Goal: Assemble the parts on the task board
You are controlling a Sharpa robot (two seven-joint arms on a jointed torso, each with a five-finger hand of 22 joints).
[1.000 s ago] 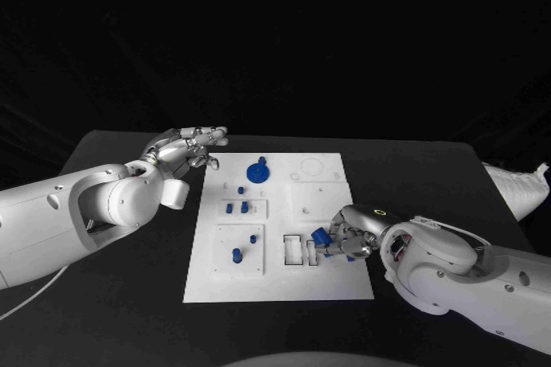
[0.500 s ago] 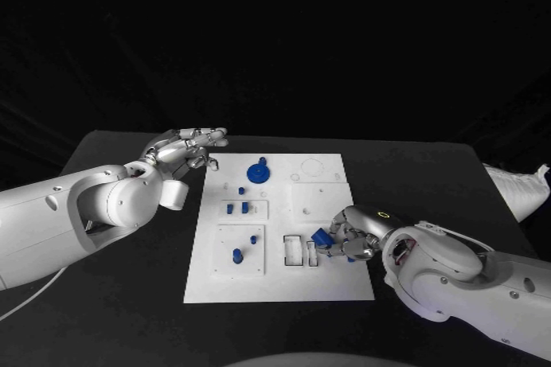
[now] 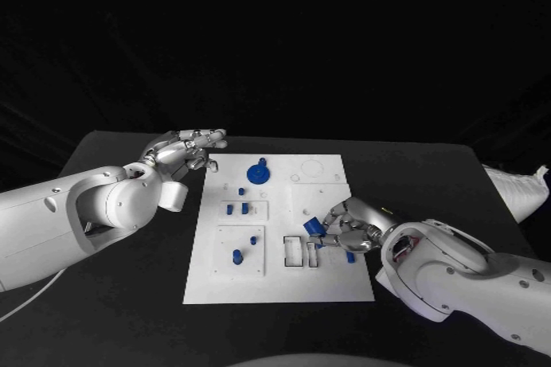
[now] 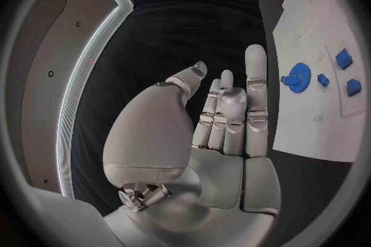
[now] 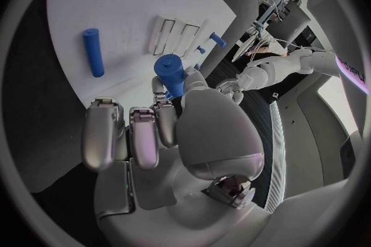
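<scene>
One blue peg lifted, one still lying on the task board (image 3: 327,283).
Over the last second the right hand (image 3: 345,230) has risen and moved up the board from beside the two rectangular slots (image 3: 303,251), carrying a short blue peg (image 3: 311,225) pinched in its fingertips; this looks like transport toward a socket. A second blue rod (image 5: 93,52) lies flat nearby. The left hand (image 3: 184,150) stays idle at the board's far left corner, fingers loosely extended, holding nothing.

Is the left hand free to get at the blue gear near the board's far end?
Probably yes: the left hand is open, holding nothing, beside the board's far corner, and nothing stands between it and the blue gear.
</scene>
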